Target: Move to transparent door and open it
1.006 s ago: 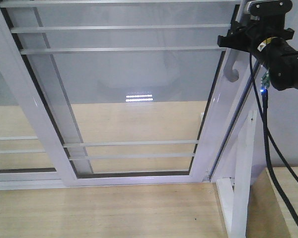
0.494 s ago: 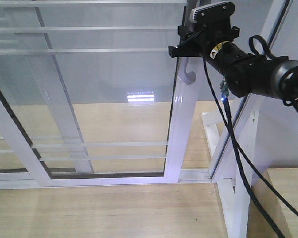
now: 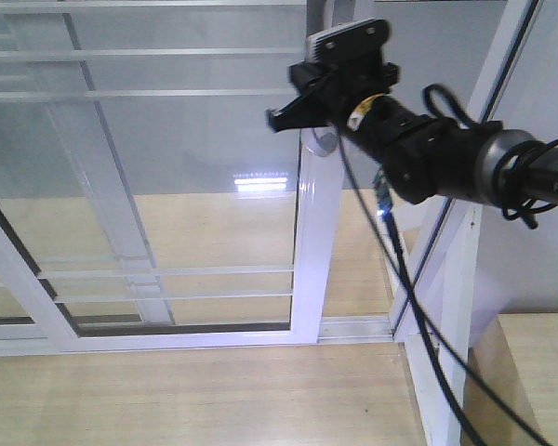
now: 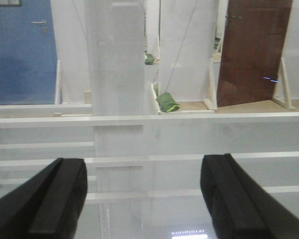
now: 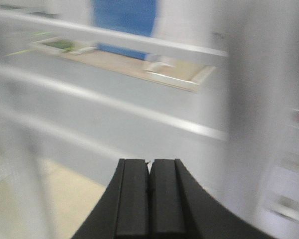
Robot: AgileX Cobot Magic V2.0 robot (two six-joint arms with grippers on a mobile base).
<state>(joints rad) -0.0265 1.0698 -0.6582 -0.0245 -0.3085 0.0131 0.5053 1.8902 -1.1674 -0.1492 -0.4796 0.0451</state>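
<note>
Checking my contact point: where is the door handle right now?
Front view, upper centre: the grey handle sits high on the stile of the transparent door, its curved lower end showing just below the right gripper.

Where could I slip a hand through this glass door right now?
Through the gap between the handle stile of the transparent door and the white side frame, low down above the bottom track. The wooden floor in front is bare too. Higher up it's crowded: the right gripper sits at the handle and black cables hang across the gap.
</note>
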